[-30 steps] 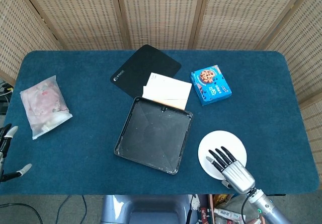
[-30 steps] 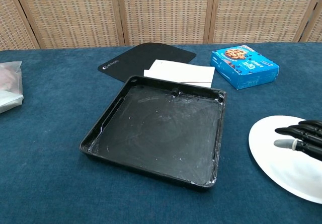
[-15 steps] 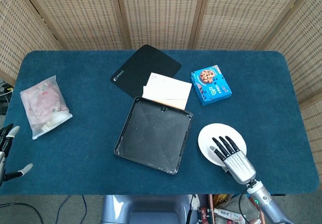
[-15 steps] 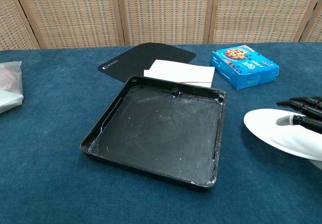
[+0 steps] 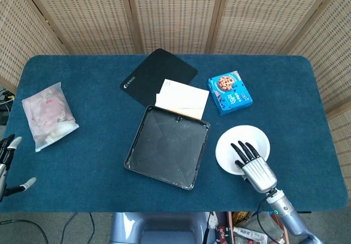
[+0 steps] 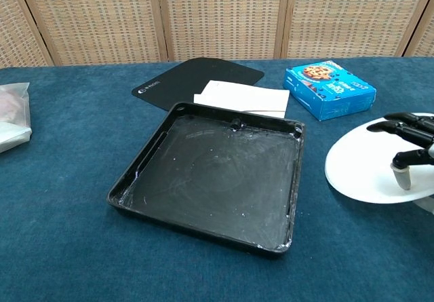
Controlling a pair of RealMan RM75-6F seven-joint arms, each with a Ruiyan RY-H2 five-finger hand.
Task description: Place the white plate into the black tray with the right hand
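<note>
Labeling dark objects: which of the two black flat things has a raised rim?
The square black plastic tray in the table's middle. The flat black mat behind it has no rim and lies partly under a white paper.

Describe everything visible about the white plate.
The white plate is round, plain and smooth, glossy like ceramic or plastic, with nothing on it. It sits right of the black tray, apart from it, and in the chest view it appears lifted and tilted off the blue tablecloth. The right hand holds its near edge, dark fingers lying across the top. Its underside is hidden.
</note>
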